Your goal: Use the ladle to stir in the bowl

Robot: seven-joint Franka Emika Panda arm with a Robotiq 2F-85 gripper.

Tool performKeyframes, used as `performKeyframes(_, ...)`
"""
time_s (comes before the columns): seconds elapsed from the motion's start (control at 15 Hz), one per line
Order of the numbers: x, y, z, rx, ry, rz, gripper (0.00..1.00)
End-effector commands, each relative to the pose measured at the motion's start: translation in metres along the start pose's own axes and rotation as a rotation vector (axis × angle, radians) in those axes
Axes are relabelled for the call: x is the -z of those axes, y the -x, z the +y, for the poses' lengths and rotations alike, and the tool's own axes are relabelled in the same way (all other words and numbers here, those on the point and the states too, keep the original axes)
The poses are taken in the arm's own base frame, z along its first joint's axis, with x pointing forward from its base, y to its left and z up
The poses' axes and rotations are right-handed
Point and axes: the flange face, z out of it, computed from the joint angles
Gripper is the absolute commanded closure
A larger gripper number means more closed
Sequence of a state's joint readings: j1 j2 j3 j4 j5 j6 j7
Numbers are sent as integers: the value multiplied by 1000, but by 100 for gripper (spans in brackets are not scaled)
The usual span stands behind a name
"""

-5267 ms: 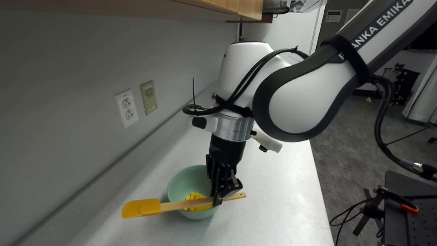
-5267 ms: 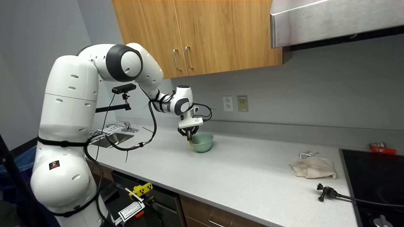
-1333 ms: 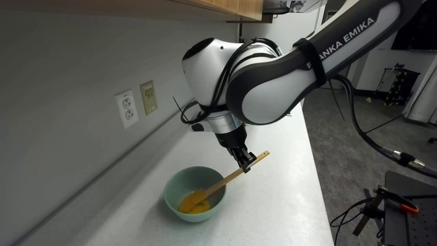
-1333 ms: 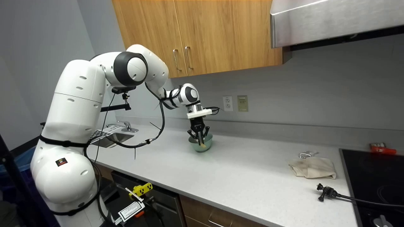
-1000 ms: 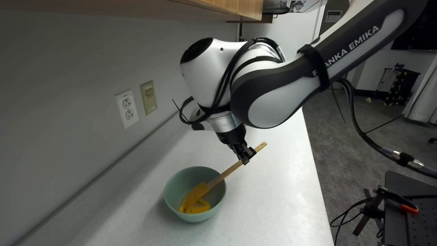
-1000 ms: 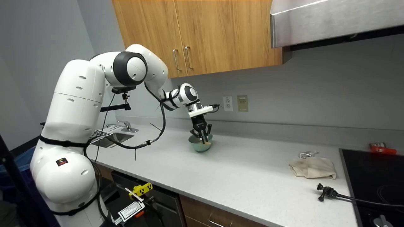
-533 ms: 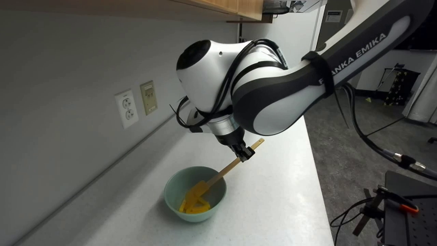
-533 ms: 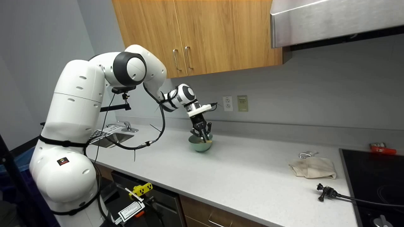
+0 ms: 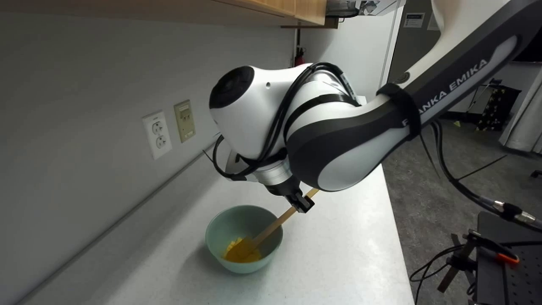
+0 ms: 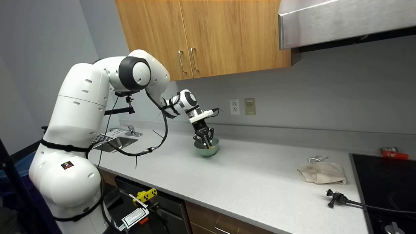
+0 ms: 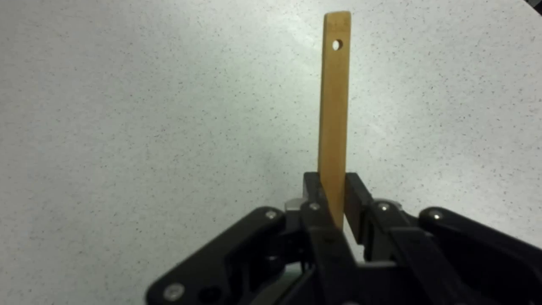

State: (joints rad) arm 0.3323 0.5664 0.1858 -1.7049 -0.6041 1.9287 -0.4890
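On the left I see the white outlet [image 9: 157, 134] on the wall [image 9: 84, 148], just as before. Right of it the teal bowl [image 9: 241, 222] stands on the counter [image 9: 338, 258], between the wall edge and the open edge, sitting a touch further right than half a second ago. In it some yellow pieces [image 9: 231, 245] show just left of the head of the ladle [image 9: 273, 227]. A few seconds ago the ladle was held nearly level, its head poking out past the bowl's left side; now that head is down inside the bowl and the wooden handle climbs to the right over the rim, though I can't tell whether it touches it. Next comes the gripper [image 11: 333, 182], lower than half a second ago, its fingers clamped on the handle from either side. From there the ladle's head lies down and to the left, while the end with the hole sticks out beyond the fingers, as the wrist view shows; the arm [image 9: 360, 131], which has also dropped, now hides that tip in an exterior view. Farther right, in an exterior view, a folded cloth [image 10: 322, 173] lies near the left edge of the stovetop [image 10: 383, 178], unmoved.
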Motion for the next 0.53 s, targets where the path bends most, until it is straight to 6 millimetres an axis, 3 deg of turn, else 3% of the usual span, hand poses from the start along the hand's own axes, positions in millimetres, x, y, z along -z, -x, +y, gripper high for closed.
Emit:
performKeyframes(0.0, 4, -3, 5, -14, 27, -37, 96)
performKeyframes(0.47, 10, -1, 12, -50, 164, -85, 96)
